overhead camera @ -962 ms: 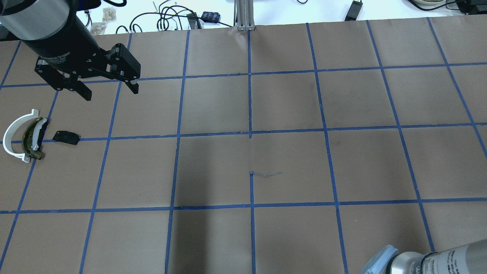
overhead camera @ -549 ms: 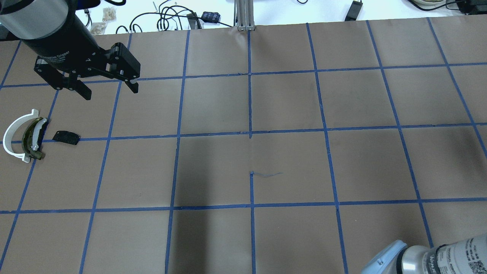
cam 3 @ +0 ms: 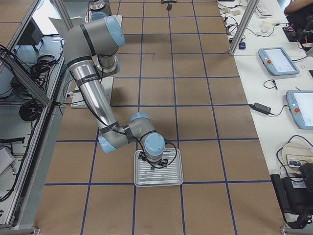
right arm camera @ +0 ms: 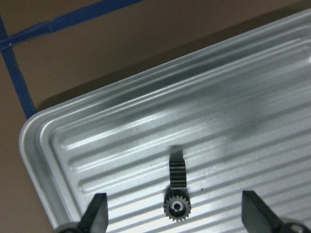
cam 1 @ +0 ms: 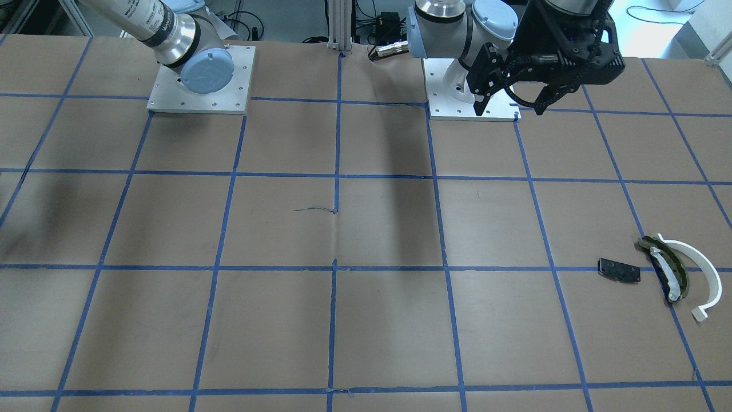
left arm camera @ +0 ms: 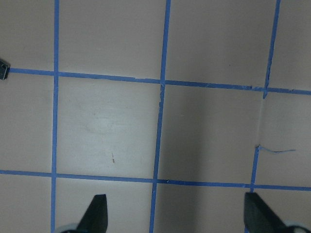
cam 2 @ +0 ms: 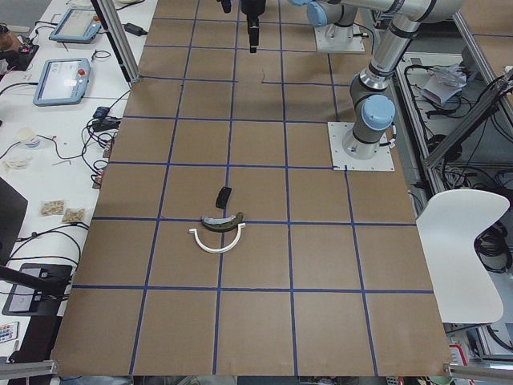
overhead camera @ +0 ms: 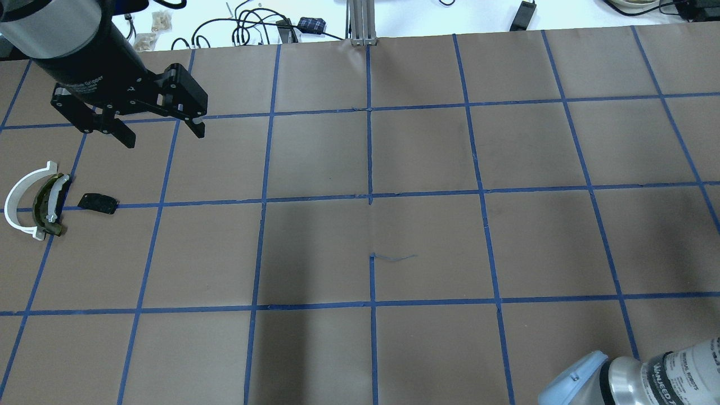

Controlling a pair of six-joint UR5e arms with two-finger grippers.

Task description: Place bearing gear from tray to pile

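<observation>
The bearing gear (right arm camera: 177,206) is a small dark toothed wheel with a ribbed shaft. It lies on the ribbed metal tray (right arm camera: 243,97), near its corner. My right gripper (right arm camera: 175,216) is open above the tray, its fingers either side of the gear and not touching it. The exterior right view shows this gripper (cam 3: 155,165) over the tray (cam 3: 173,182). The pile (overhead camera: 45,205) holds a white half-ring arc (cam 1: 703,269), an olive-and-black curved piece (cam 1: 666,263) and a flat black plate (cam 1: 619,270). My left gripper (overhead camera: 163,135) is open and empty, high above the table beyond the pile.
Brown paper with a blue tape grid covers the table (overhead camera: 427,236). Cables and small items (overhead camera: 253,25) lie along the far edge. The two arm base plates (cam 1: 200,80) stand at the robot's side. The tray is outside the overhead view.
In the overhead view my right arm's forearm has shifted right along the bottom edge. The left gripper and the pile have not moved.
</observation>
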